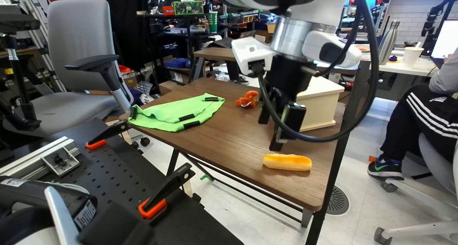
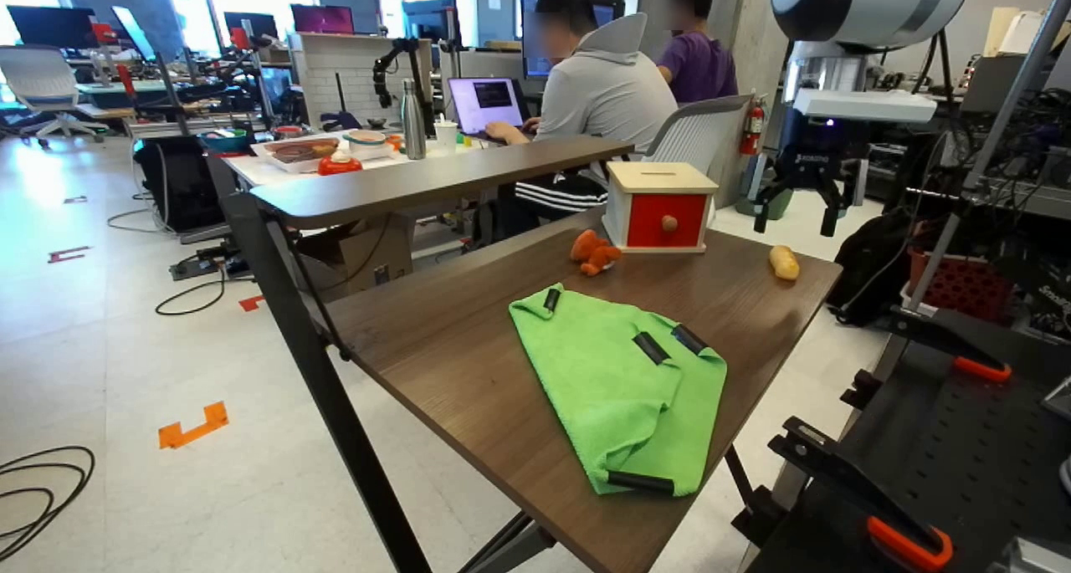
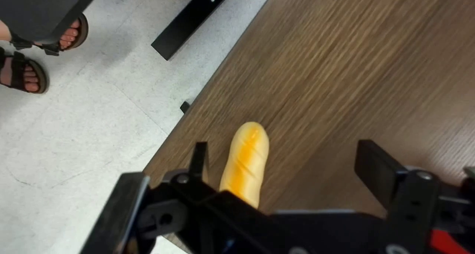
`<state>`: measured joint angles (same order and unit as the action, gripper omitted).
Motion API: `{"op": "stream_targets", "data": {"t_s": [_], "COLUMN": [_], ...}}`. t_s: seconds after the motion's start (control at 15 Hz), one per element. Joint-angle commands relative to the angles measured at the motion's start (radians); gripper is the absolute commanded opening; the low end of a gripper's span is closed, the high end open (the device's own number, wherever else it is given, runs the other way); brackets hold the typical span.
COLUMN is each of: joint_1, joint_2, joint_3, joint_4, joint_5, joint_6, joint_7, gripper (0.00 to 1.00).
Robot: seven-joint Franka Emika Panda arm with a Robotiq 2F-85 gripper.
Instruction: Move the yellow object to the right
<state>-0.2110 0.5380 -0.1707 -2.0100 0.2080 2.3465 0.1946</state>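
The yellow object (image 1: 287,162) is a small elongated yellow-orange piece with rounded ends. It lies on the brown table (image 1: 229,145) close to the edge, and also shows near the table's corner in an exterior view (image 2: 784,263). In the wrist view the yellow object (image 3: 248,157) lies between the finger lines, nearer the left finger; its lower end is hidden by the gripper. My gripper (image 3: 282,157) is open with nothing between its fingers. In both exterior views the gripper (image 1: 270,133) (image 2: 795,220) hangs above the table, over the yellow object's area and apart from it.
A cream box (image 2: 661,176) with a red drawer stands behind, close to the gripper. A red-orange toy (image 2: 594,253) lies beside the box. A neon green cloth (image 1: 175,111) with black strips covers another part of the table. A raised shelf (image 2: 435,180) runs along one side.
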Motion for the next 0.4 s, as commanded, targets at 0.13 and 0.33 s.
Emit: {"op": "stream_targets", "data": {"t_s": [0.13,0.33], "joint_1": [0.085,0.072], "joint_2": [-0.347,-0.26], "joint_3": [0.001,0.007], "joint_4": [-0.267,-0.188], "joint_5": [-0.143,-0.106], "joint_6": [-0.005,-0.006], "joint_7": [-0.058,-0.031], "gripper": [1.0,1.0]}}
